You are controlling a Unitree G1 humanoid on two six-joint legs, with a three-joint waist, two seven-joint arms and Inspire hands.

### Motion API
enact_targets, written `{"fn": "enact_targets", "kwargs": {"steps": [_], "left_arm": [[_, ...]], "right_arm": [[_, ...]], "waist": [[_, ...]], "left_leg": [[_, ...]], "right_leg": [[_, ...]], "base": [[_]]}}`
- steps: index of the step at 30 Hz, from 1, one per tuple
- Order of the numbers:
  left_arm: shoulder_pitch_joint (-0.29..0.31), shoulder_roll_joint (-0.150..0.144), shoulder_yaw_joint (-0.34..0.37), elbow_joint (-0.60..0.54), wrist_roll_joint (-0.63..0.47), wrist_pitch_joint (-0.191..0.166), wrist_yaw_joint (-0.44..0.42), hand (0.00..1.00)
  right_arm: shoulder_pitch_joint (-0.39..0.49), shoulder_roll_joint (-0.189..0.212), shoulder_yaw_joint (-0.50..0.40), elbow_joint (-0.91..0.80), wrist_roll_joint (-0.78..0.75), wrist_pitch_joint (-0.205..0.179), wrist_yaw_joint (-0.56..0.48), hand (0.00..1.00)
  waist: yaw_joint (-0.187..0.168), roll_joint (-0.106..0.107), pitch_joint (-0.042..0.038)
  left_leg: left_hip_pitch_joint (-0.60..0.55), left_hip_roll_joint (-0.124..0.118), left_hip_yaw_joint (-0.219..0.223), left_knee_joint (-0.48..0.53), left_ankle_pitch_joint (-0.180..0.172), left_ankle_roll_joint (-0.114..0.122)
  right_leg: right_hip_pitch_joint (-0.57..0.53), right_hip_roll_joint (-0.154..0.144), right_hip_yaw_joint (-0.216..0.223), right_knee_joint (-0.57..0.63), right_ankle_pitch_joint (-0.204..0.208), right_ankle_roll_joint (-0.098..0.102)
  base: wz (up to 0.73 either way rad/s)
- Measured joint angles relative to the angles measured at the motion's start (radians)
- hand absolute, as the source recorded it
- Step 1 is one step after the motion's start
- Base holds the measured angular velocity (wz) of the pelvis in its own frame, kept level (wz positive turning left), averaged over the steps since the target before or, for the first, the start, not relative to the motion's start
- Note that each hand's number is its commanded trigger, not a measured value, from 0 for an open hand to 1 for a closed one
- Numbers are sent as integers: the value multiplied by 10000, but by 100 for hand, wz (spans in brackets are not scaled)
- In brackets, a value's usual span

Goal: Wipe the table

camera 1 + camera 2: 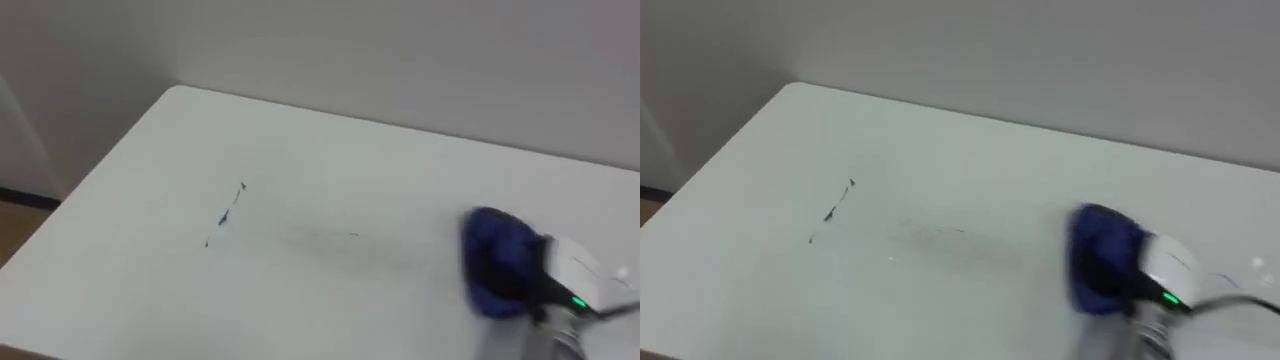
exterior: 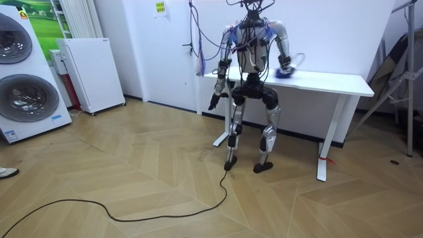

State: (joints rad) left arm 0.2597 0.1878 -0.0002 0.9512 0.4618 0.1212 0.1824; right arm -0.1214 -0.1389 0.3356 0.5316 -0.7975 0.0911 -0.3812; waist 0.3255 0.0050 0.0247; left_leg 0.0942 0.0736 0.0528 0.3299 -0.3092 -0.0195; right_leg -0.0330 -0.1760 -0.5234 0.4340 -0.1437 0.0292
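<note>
In the left eye view the blue cloth lies on the white surface towards its right side; the right hand touches it from the right, but I cannot tell whether it is clamped on it; the dark marks sit well apart to the robot's left, a short streak slanting up to the right, so I judge the wipe must sweep leftward.

In the room view the robot stands close against the surface; the left hand hangs low at its side, its state unreadable; the right is nearer the work.

The right eye view gives the same layout.
</note>
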Motion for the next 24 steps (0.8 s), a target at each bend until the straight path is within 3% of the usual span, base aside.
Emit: {"fn": "enact_targets", "kwargs": {"steps": [1, 2, 4, 6, 7, 8, 9, 10, 12, 13, 15, 18, 20, 23, 24], "left_arm": [[-77, -1, -50, -6, 6, -38, -8, 0], [-104, 13, -25, -59, 4, -128, -26, 0], [-116, 71, 85, -91, 7, -110, -47, 0], [-86, 107, 375, -94, 25, -126, -91, 0], [14, 152, 609, -100, 18, -165, -148, 0], [111, 257, 770, -104, -3, -180, -192, 0], [162, 317, 813, -107, 9, -183, -206, 0], [188, 389, 1046, -112, 38, -192, -241, 0], [215, 465, 1451, -117, 126, -281, -244, 0], [278, 533, 1690, -147, 133, -335, -243, 0], [395, 773, 1946, -213, 90, -362, -151, 0], [451, 789, 2288, -462, 127, -461, -58, 0], [483, 648, 2294, -464, 94, -490, -30, 0], [518, 305, 2003, -487, 101, -574, 29, 0], [482, 236, 1882, -488, 75, -565, 36, 0]], "right_arm": [[-309, 189, 193, 64, -85, -123, 165, 100], [-926, 397, 633, 265, -279, -483, 359, 100], [-1554, 401, 1001, 729, -307, -891, 462, 100], [-1417, 339, 616, 1034, -172, -898, 376, 100], [-1214, 236, 364, 1027, 53, -930, 124, 100], [-988, 182, 227, 1254, 232, -1007, -189, 100], [-905, 155, 149, 1359, 289, -1133, -344, 100], [-648, 98, -53, 1518, 411, -1423, -665, 100], [-110, 46, -541, 1512, 459, -1805, -1170, 100], [281, -86, -862, 1447, 463, -2032, -1575, 100], [1148, -702, -1409, 1443, 750, -2249, -2293, 100], [1991, -1241, -2313, 1687, 841, -2254, -2518, 100], [2158, -1275, -2766, 1874, 875, -2253, -2520, 100], [2135, -1275, -2870, 1851, 894, -2264, -2448, 100], [2081, -1272, -2806, 1844, 897, -2283, -2372, 100]], "waist": [[185, 35, 14], [551, 89, 32], [682, 86, 30], [663, 112, 12], [655, 103, -7], [558, 51, -32], [448, 24, -47], [233, -9, -63], [-184, -77, -150], [-556, -110, -168], [-1123, -251, -287], [-1335, -348, -393], [-1482, -379, -384], [-1645, -387, -382], [-1642, -393, -380]], "left_leg": [[-159, -4, 27, 128, -20, 22], [-496, 32, 62, 284, -24, 62], [-947, 97, 252, 424, 51, 123], [-1135, 376, 704, 472, 227, -24], [-1174, 601, 1158, 455, 301, -126], [-1153, 717, 1478, 478, 345, -204], [-1116, 717, 1485, 483, 355, -226], [-1000, 727, 1495, 462, 377, -293], [-974, 807, 1541, 377, 412, -383], [-981, 878, 1569, 340, 431, -422], [-900, 1021, 1855, 301, 464, -495], [-503, 1435, 2408, 281, 370, -736], [-312, 1643, 2618, 281, 386, -924], [-323, 1932, 2594, 295, 489, -1245], [-330, 1953, 2502, 296, 523, -1320]], "right_leg": [[-118, -21, 5, 27, 25, -40], [-342, -111, -6, 4, 60, -97], [-557, -422, -2, 16, 90, -131], [-698, -659, 425, 120, 166, 188], [-810, -848, 889, 315, 272, 331], [-844, -1250, 1131, 465, 464, 374], [-809, -1413, 1289, 387, 649, 463], [-657, -1447, 1731, -42, 1026, 845], [-265, -1180, 1923, -738, 1084, 946], [41, -992, 1937, -1279, 1119, 1000], [339, -817, 1889, -1896, 1105, 1032], [570, -558, 1654, -1831, 919, 1009], [524, -447, 1467, -1574, 676, 900], [298, -351, 790, -861, 217, 563], [245, -322, 766, -739, 88, 518]], "base": [[7], [26], [70], [99], [80], [76], [74], [65], [40], [5], [-16], [-42], [-31], [-4], [0]]}}
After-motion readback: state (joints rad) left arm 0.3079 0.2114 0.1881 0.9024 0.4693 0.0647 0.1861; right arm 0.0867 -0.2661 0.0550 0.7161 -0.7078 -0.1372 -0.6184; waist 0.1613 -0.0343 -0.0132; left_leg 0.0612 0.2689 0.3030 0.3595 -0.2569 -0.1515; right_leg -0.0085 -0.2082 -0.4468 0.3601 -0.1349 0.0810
